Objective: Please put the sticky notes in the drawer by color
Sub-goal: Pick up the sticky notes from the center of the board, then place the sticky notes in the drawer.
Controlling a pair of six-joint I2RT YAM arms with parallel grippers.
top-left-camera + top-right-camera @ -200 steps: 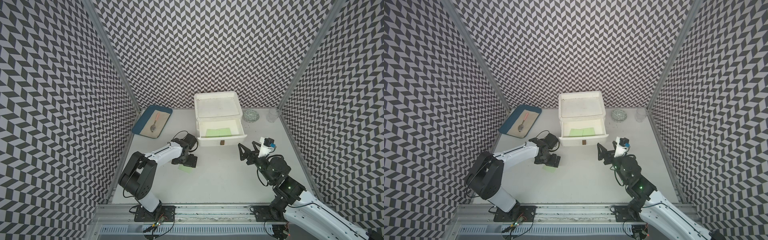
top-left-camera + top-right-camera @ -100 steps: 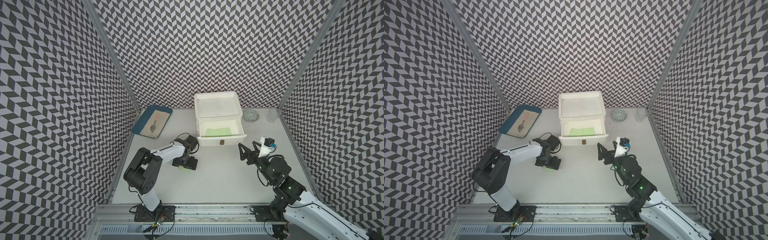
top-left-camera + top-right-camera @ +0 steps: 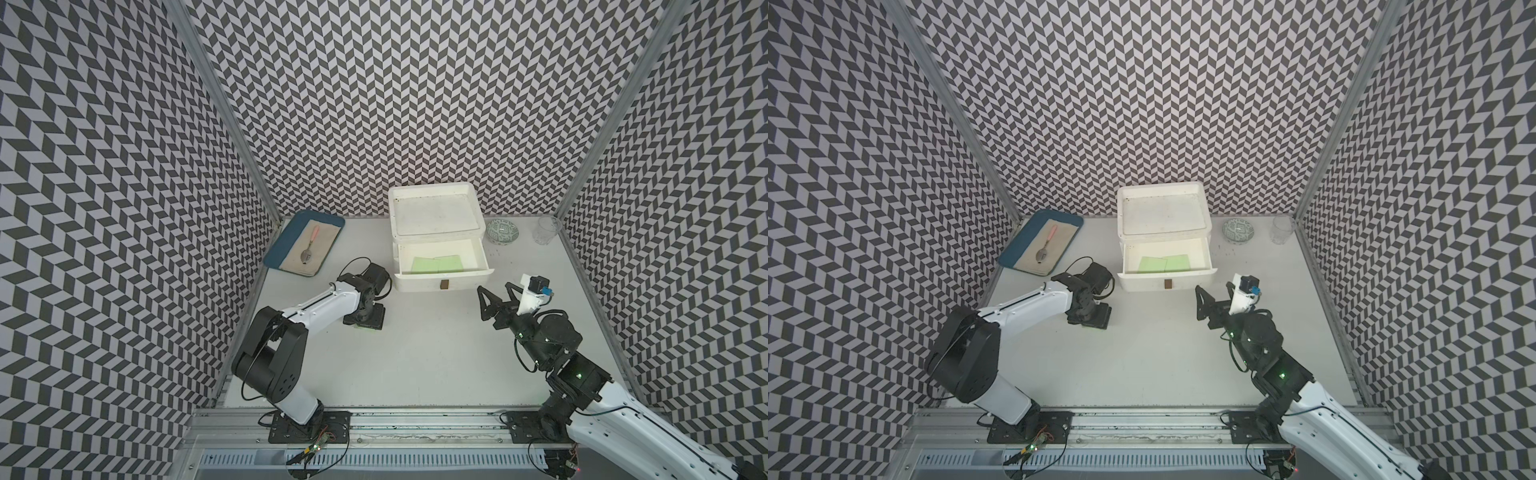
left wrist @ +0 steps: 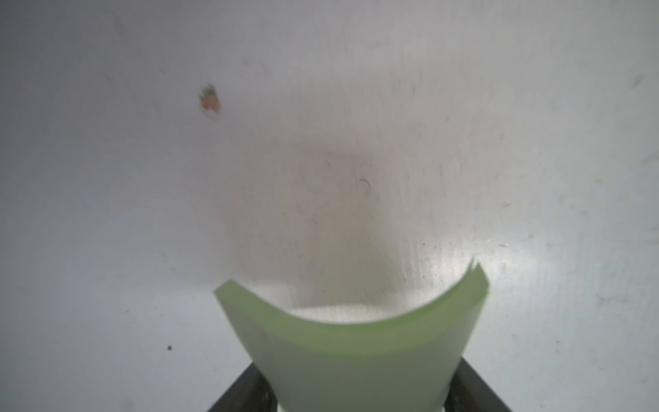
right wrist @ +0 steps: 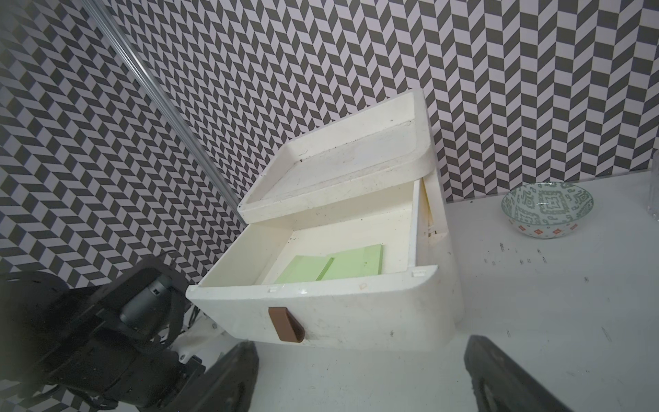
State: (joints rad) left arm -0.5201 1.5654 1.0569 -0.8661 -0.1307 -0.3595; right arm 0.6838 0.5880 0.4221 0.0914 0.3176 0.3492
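Drawer (image 3: 440,277): stood pulled out of the white cabinet (image 3: 436,235) at the back of the table (image 3: 415,365). I could see a brown pull tab (image 5: 285,324) on its front.
Drawer contents: stored green notes (image 5: 356,264), two of them, lay flat on the drawer floor, side by side and touching.
Left gripper (image 3: 365,322): pointed straight down at the table, near the drawer's front corner on the tray side. Its fingers (image 4: 246,392) pressed in on the two sides of the green sticky note (image 4: 353,356).
Green sticky note: bowed into a trough between those fingers, its outer corners curled upward. In both top views I saw only a green sliver under the gripper, so I could not tell whether it was off the table.
Right gripper (image 3: 494,291): hung above the table in front of the drawer's other front corner. Its jaws were spread wide with nothing between them, and its wrist view looked into the drawer.
Blue tray (image 3: 276,259): sat in the far corner on the left arm's side, well apart from the drawer, with a pink-handled spoon (image 3: 309,245) on its cloth.
Patterned bowl (image 3: 503,231): sat just beside the cabinet on the right arm's side.
Clear glass (image 3: 546,230): stood upright near the bowl, toward the wall.
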